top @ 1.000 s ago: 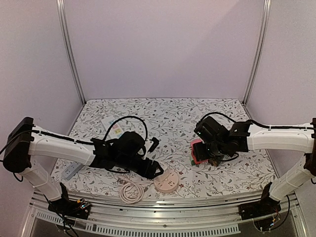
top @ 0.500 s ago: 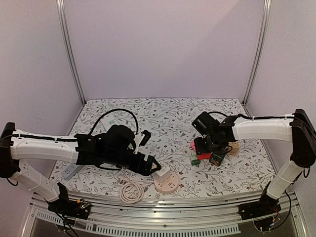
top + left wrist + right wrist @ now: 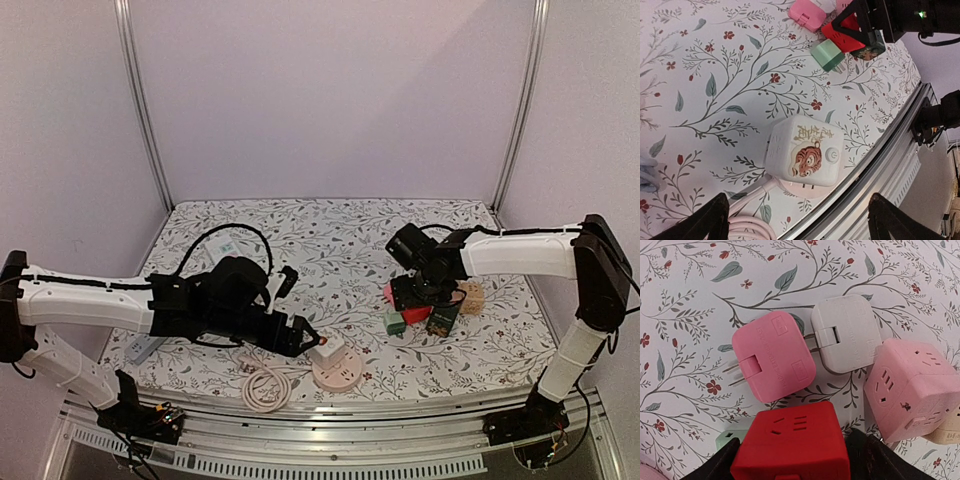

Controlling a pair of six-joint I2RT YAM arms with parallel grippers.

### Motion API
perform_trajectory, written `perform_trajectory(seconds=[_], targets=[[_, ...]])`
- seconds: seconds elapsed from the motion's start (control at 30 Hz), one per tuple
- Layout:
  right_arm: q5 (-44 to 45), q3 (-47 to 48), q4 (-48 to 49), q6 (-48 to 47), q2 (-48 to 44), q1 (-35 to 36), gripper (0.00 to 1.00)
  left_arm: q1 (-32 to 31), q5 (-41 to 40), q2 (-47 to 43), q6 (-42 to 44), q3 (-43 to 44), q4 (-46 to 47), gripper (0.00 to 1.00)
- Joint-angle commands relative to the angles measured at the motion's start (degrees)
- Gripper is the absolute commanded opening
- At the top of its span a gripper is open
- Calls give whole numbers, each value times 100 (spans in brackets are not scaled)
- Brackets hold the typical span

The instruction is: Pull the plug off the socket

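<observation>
White plug (image 3: 805,155) stood upright in pink socket (image 3: 338,375), lower ctr, just ahead of left gripper (image 3: 309,343), fingers spread, gap centred on it. Right gripper (image 3: 795,462) farther off, open over red cube (image 3: 790,445).

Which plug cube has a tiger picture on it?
The white cube plugged into the round pink socket. Only it shows a tiger; the red cube, pink plug and grey plug show none.

White tiger-printed plug (image 3: 805,156) stands seated in round pink socket (image 3: 338,374).
</observation>
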Motion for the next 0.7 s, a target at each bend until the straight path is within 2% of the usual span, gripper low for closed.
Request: perform_trajectory(seconds=[0.0,0.13,0.37,0.5,0.67], targets=[[2,96,-157,-30,-119,-46,85,25,-67,-77,-91,-83,-74,95],[-174,98,-259,-139,-518,-43,91,36,-61,-115,-125,-141,-9,95],[-576,62,-525,25,-1460,65,92,99,77,-23,-158,-159,217,95],[-953,-202,-541,418,-1966,348,89,143,197,85,-235,-215,454,95],[-1321,-721,-158,1115,-2290,1001,81,196,415,299,-350,-289,833,94]])
